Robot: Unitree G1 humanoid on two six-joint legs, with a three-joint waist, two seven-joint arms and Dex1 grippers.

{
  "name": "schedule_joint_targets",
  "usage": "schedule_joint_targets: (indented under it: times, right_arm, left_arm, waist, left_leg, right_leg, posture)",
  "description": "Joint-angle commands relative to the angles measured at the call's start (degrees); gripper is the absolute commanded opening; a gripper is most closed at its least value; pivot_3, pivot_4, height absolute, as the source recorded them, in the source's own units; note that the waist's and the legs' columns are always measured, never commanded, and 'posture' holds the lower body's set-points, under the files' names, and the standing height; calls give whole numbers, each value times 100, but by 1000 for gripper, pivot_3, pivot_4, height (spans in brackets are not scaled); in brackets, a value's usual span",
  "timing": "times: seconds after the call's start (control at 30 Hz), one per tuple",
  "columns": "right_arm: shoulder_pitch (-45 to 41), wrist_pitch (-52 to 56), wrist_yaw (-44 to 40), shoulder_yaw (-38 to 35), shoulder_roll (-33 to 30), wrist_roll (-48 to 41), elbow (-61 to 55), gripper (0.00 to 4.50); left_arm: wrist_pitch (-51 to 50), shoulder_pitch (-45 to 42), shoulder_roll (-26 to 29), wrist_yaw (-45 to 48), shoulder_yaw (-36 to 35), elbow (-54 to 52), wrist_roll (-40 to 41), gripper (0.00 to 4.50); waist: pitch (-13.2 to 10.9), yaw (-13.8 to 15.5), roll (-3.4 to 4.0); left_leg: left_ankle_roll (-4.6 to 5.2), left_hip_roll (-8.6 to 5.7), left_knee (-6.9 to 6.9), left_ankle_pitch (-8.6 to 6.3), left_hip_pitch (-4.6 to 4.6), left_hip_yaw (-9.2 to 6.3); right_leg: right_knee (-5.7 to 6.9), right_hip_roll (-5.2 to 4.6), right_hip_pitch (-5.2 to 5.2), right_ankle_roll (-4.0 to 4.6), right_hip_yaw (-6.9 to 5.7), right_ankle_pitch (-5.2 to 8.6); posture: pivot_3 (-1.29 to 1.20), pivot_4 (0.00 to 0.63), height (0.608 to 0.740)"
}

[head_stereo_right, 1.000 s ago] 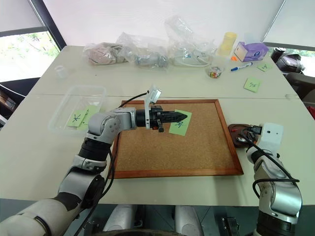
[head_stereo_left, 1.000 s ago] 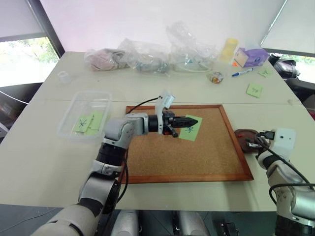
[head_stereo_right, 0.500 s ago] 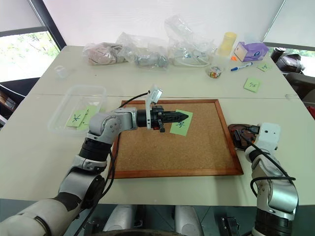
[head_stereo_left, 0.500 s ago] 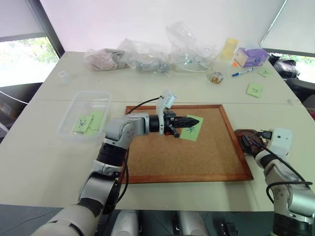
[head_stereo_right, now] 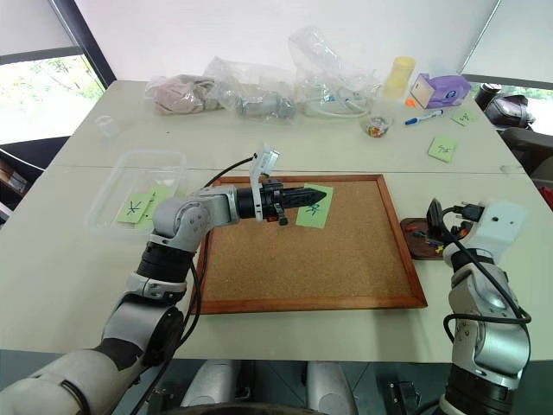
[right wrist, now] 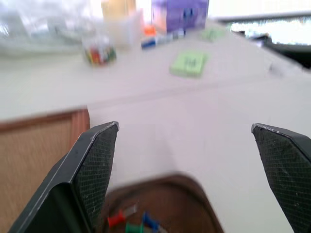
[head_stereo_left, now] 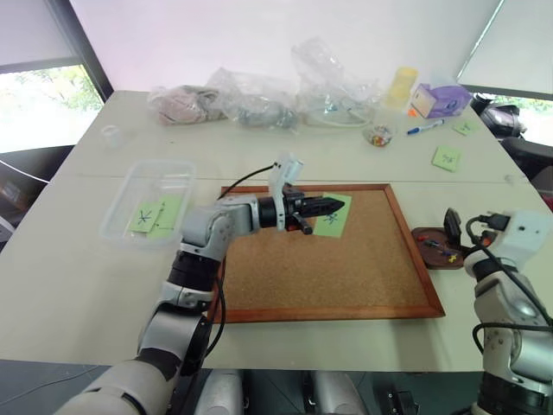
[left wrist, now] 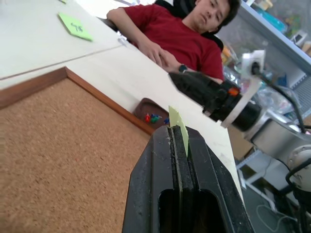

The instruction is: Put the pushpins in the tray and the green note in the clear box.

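My left gripper [head_stereo_left: 331, 206] is shut on the green note [head_stereo_left: 333, 221] and holds it by one edge just above the corkboard [head_stereo_left: 328, 272]. In the left wrist view the note [left wrist: 178, 125] stands as a thin strip clamped between the shut fingers. The dark brown tray [head_stereo_left: 429, 235] sits on the table right of the corkboard, with a few pushpins [head_stereo_left: 443, 252] lying in it. My right gripper [right wrist: 184, 126] hovers open over the tray's rim [right wrist: 160, 182], above the pushpins [right wrist: 136, 221], with nothing between its fingers. The clear box [head_stereo_left: 160, 166] stands left of the corkboard.
Two green notes lie in the clear box. Soft plastic bags [head_stereo_left: 259, 99], a cup of pins [head_stereo_left: 378, 136], a yellow cup [head_stereo_left: 402, 86] and a purple box [head_stereo_left: 445, 99] line the table's back. Loose green notes [head_stereo_left: 447, 158] lie far right. A person [left wrist: 180, 34] sits beyond the table's right side.
My right gripper has opened and risen from the tray, and pushpins now show in the tray. The left gripper still holds the note in about the same place.
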State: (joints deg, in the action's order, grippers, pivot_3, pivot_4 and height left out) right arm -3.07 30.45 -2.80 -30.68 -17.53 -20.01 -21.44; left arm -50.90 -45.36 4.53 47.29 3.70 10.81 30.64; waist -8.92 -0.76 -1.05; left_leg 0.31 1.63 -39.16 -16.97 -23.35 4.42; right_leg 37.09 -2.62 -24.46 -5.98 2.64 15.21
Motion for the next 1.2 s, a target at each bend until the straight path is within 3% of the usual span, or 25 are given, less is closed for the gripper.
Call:
schedule_joint_targets:
  times: [0.03,0.17,0.27,0.37,0.53,0.63,0.77,0.8,0.83,1.07,1.2]
  right_arm:
    - [54,-149,-37,-81,-34,-69,-149,4449]
    - [170,-19,-547,315,-214,-325,-629,4449]
    - [319,594,-1526,1160,-731,-1080,-1622,4449]
    - [145,1235,-1943,1600,-1087,-1932,-2196,4449]
    - [-324,1535,-2227,2402,-1350,-2142,-2252,4449]
    - [-596,1352,-2355,2964,-1308,-1784,-1936,4449]
    - [-755,942,-2510,3426,-1201,-1328,-1406,4449]
    - [-791,865,-2527,3502,-1170,-1244,-1319,4500]
    - [-814,809,-2536,3550,-1138,-1184,-1265,4500]
    - [-695,541,-2529,3529,-999,-931,-1154,4500]
    - [-529,499,-2459,3329,-1016,-913,-1212,4500]
  left_arm:
    - [134,-133,36,14,-20,-70,42,0]
    - [292,-228,417,23,-100,-273,-63,0]
    - [293,-477,1312,18,-216,-498,-304,0]
    - [90,-684,2796,-299,64,-232,-1253,0]
    - [-516,-674,4189,-242,-312,-82,-1353,0]
    - [-937,-563,4613,-235,-605,74,-1263,0]
    - [-1119,-128,4750,-225,-728,140,-1226,0]
    - [-1098,-42,4740,-242,-746,206,-1240,689]
    - [-1080,9,4716,-253,-779,274,-1234,922]
    - [-825,-15,4566,-393,-860,657,-1288,4283]
    - [-536,-307,4531,-405,-1041,675,-1192,4404]
  waist:
    - [0,1,0]
    - [-1,-19,2]
    - [-12,-129,17]
    - [-13,-190,16]
    - [-24,-129,-3]
    - [-40,-43,-34]
    - [-42,45,-39]
    - [-43,47,-42]
    - [-45,40,-44]
    - [-49,6,-55]
    - [-49,6,-56]
  left_leg:
    - [0,0,0,0,0,0]
    - [0,1,0,0,1,0]
    - [0,7,2,0,2,2]
    - [0,17,6,0,5,-8]
    - [0,15,11,0,3,-4]
    - [0,12,0,0,-4,-3]
    - [2,3,-2,-1,-5,0]
    - [2,1,-3,-1,-5,1]
    - [2,1,-5,-1,-6,2]
    - [1,8,-6,-1,-6,1]
    - [0,9,-6,0,-5,1]
  right_leg:
    - [0,-1,0,0,0,0]
    - [1,1,0,0,0,0]
    - [6,11,-7,0,6,0]
    - [12,22,-6,1,1,0]
    - [4,10,-6,2,-3,1]
    - [1,2,-7,2,-7,1]
    - [-1,-8,-4,2,-7,1]
    - [-2,-10,-3,2,-7,1]
    - [-1,-10,-4,2,-7,1]
    - [6,-5,-7,1,-9,0]
    - [8,-4,-8,1,-10,0]
  posture:
    - [0,150,737]
    - [0,150,737]
    - [0,150,737]
    - [0,150,737]
    - [0,150,737]
    - [0,150,737]
    - [0,150,737]
    - [0,150,737]
    - [0,150,737]
    - [0,150,737]
    - [0,150,737]
